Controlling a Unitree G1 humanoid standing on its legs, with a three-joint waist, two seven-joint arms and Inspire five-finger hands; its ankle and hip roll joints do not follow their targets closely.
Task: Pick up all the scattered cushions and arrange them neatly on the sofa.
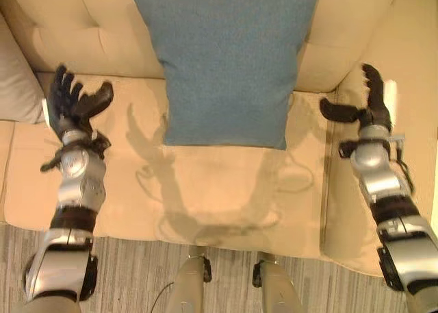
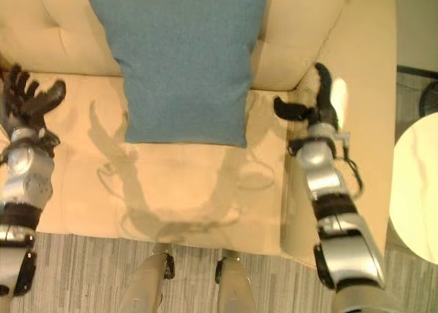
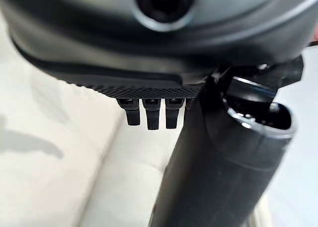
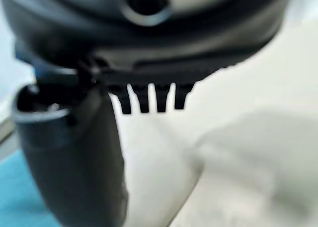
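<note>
While a blue cushion (image 1: pixel 226 59) leans upright against the cream sofa (image 1: pixel 205 183) backrest, left hand (image 1: pixel 72 101) and right hand (image 1: pixel 366 104) hover apart either side, fingers spread, empty, grey cushion (image 1: pixel 17 83) at far left.

Two silver-grey arms with rounded, glossy shells, segmented by black joint bands. Each ends in a dark hand: left hand (image 1: pixel 72 101) at the head view's 9 o'clock, right hand (image 1: pixel 366 107) at 3 o'clock. Black brackets clamp each wrist. Finger faces carry a fine knurled texture.
</note>
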